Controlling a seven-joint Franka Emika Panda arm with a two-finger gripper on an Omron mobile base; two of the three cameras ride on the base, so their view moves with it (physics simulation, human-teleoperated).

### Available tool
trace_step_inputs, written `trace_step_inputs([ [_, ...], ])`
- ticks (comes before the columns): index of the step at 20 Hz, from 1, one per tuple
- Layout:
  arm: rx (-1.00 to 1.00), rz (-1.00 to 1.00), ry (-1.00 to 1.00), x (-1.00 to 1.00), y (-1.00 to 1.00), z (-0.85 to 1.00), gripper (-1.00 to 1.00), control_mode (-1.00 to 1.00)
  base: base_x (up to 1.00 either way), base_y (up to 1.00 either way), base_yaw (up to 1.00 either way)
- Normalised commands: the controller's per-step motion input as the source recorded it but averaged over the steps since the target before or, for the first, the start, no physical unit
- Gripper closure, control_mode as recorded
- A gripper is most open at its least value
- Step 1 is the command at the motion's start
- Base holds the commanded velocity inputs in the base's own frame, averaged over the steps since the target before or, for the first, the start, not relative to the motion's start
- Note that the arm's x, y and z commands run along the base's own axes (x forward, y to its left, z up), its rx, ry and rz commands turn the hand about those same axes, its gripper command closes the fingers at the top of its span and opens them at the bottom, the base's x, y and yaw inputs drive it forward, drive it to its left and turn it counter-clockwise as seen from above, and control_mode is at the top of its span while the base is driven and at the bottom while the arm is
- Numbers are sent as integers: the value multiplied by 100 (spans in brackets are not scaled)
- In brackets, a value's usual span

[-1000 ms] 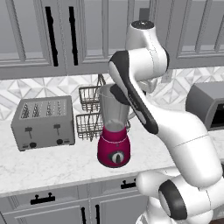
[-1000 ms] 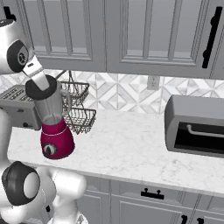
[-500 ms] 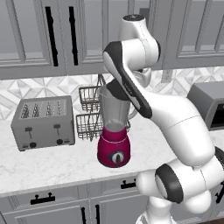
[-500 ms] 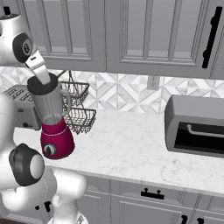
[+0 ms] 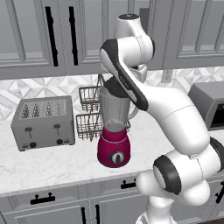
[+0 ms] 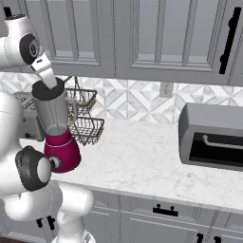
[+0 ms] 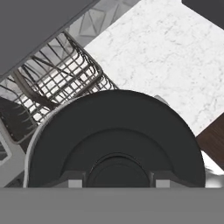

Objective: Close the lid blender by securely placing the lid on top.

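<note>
One black lid [image 7: 116,140] is sitting on the blender [image 6: 58,130] jar's rim on the bench, the tool [image 7: 116,183] pinching its knob; releasing off-centre risks leaving it tilted, unsealed.

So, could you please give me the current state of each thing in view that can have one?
lid: sitting on top of the blender jar, gripper at it.
blender: upright on the counter, jar covered by the lid.
gripper: shut on the lid's knob.
toaster: slots empty, levers up.
wire basket: upright beside the blender.
microwave: door closed.
</note>
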Motion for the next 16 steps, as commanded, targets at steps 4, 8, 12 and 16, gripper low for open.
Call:
trace_step_inputs([
  [4,1,0,0,6,3,0,100,-100,0,0,0],
  [8,3,0,0,3,0,0,100,-100,0,0,0],
  [12,2,0,0,6,4,0,100,-100,0,0,0],
  [16,2,0,0,12,8,0,100,-100,0,0,0],
])
